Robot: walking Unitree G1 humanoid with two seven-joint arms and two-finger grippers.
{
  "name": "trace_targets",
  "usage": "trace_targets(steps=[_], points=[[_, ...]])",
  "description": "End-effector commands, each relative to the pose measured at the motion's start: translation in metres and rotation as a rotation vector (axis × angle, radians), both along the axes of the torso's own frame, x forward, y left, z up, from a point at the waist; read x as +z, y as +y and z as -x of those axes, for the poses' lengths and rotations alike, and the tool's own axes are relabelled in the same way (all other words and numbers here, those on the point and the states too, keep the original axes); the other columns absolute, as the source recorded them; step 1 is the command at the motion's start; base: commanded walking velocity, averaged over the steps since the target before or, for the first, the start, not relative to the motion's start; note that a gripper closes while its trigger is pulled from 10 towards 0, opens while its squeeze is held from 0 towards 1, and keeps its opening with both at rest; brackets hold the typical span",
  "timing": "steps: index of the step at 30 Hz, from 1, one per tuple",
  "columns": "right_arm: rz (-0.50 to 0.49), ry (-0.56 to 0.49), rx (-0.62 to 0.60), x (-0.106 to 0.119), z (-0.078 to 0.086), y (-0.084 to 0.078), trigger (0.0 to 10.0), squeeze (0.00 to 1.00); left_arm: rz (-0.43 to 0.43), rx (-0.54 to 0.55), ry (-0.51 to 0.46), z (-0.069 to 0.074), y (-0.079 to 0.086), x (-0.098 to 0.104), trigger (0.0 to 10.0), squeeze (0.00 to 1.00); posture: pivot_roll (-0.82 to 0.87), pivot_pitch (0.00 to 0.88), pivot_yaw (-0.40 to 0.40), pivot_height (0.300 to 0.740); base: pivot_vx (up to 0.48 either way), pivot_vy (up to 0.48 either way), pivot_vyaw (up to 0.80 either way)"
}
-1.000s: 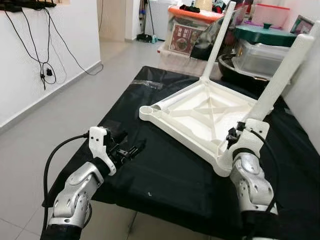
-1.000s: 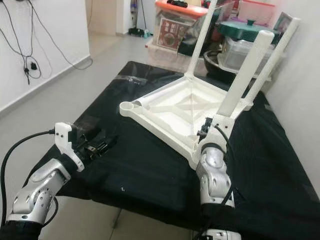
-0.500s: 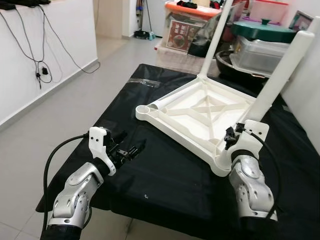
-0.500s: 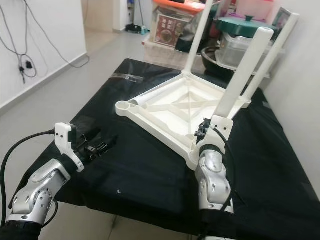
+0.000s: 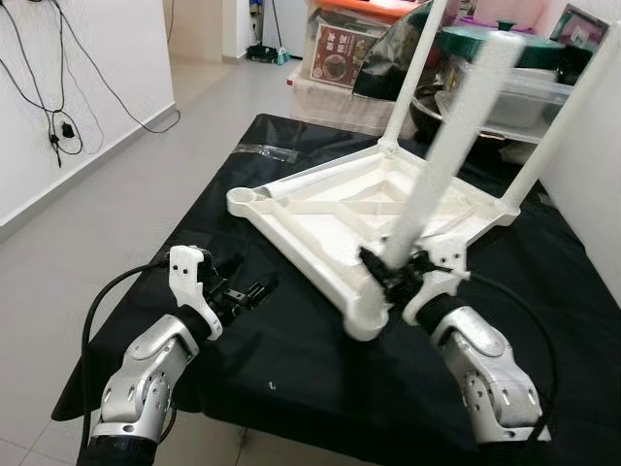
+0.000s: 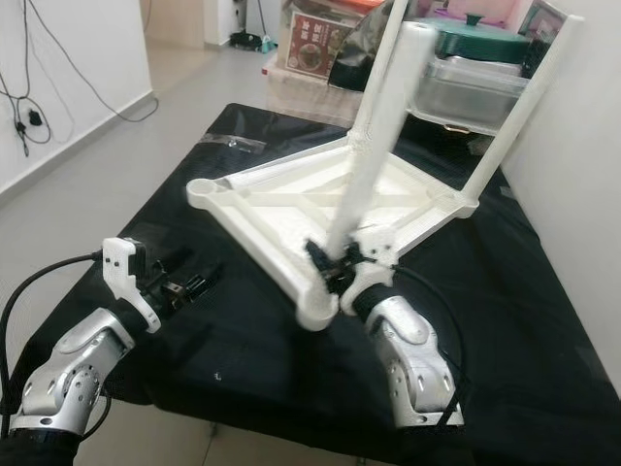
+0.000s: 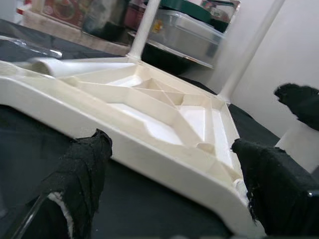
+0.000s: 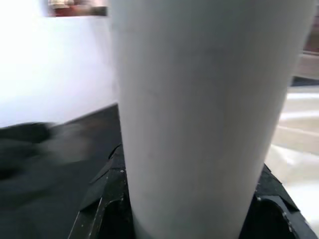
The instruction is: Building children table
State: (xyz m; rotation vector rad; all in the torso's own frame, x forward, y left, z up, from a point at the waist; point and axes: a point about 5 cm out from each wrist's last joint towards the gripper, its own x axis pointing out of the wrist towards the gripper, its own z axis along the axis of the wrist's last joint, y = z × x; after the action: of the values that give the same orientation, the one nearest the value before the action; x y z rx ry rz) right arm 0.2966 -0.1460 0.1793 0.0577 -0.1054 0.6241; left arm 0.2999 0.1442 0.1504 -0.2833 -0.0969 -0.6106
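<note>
A white plastic table top (image 5: 320, 209) lies upside down on a black-covered table (image 5: 291, 369). Two white legs stand in it, one at the back corner (image 5: 415, 73) and one at the right corner (image 5: 568, 121). My right gripper (image 5: 391, 275) is shut on a third leg (image 5: 441, 155), low down by the near corner; the leg tilts and looks blurred. In the right wrist view that leg (image 8: 199, 114) stands between the black fingers (image 8: 107, 199). The left corner socket (image 5: 244, 197) is empty. My left gripper (image 5: 250, 290) is open over the cloth, left of the table top, holding nothing.
Storage boxes and a green-lidded pot (image 5: 505, 49) crowd the far side of the table. A white wall (image 5: 602, 194) runs close along the right. Grey floor (image 5: 116, 175) lies to the left, with cables (image 5: 58, 116) hanging on the left wall.
My right gripper has swung the held leg leftward, so it now stands steeper by the near corner. The camera has shifted too. The left gripper has stayed put.
</note>
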Motion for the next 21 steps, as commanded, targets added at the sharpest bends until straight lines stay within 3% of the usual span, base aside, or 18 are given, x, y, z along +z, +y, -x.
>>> trace_targets(steps=[1, 4, 5, 8, 13, 14, 17, 20, 21], points=[[-0.037, -0.107, 0.129, 0.023, 0.009, 0.007, 0.0, 0.0, -0.009, 0.0, 0.01, 0.0, 0.0, -0.003, 10.0, 0.0, 0.05, 0.0, -0.138, 0.74, 0.0, 0.0, 0.0], [0.052, -0.084, 0.424, 0.022, 0.02, 0.006, 0.0, 0.0, -0.012, -0.006, 0.012, -0.001, -0.001, -0.003, 10.0, 0.0, 0.05, 0.0, -0.135, 0.74, 0.0, 0.0, 0.0], [0.052, -0.084, 0.424, 0.022, 0.02, 0.006, 0.0, 0.0, -0.012, -0.006, 0.012, -0.001, -0.001, -0.003, 10.0, 0.0, 0.05, 0.0, -0.135, 0.74, 0.0, 0.0, 0.0], [0.148, -0.041, 0.575, 0.012, 0.016, -0.008, 0.0, 0.0, -0.009, -0.012, 0.014, -0.001, -0.001, -0.003, 10.0, 0.0, 0.05, 0.0, -0.136, 0.74, 0.0, 0.0, 0.0], [0.221, -0.043, 0.64, 0.006, 0.014, -0.002, 0.0, 0.0, -0.008, -0.012, 0.013, 0.0, -0.002, -0.003, 10.0, 0.0, 0.06, 0.0, -0.147, 0.74, 0.0, 0.0, 0.0], [0.237, -0.037, 0.624, 0.004, 0.012, 0.001, 9.5, 0.0, -0.008, -0.01, 0.013, 0.0, -0.002, -0.003, 10.0, 0.0, 0.07, 0.0, -0.152, 0.74, 0.0, 0.0, 0.0], [0.253, -0.004, 0.584, -0.001, 0.008, 0.004, 10.0, 0.0, -0.006, -0.007, 0.011, 0.001, -0.002, -0.002, 10.0, 0.0, 0.07, 0.0, -0.152, 0.74, 0.0, 0.0, 0.0], [0.239, 0.073, 0.461, -0.013, 0.001, 0.002, 10.0, 0.0, -0.004, -0.004, 0.01, 0.002, -0.001, -0.002, 10.0, 0.0, 0.07, 0.0, -0.15, 0.74, 0.0, 0.0, 0.0], [0.198, 0.094, 0.4, -0.015, -0.002, -0.001, 10.0, 1.0, -0.003, -0.005, 0.01, 0.002, -0.001, -0.002, 10.0, 0.0, 0.06, 0.0, -0.145, 0.74, 0.0, 0.0, 0.0]])
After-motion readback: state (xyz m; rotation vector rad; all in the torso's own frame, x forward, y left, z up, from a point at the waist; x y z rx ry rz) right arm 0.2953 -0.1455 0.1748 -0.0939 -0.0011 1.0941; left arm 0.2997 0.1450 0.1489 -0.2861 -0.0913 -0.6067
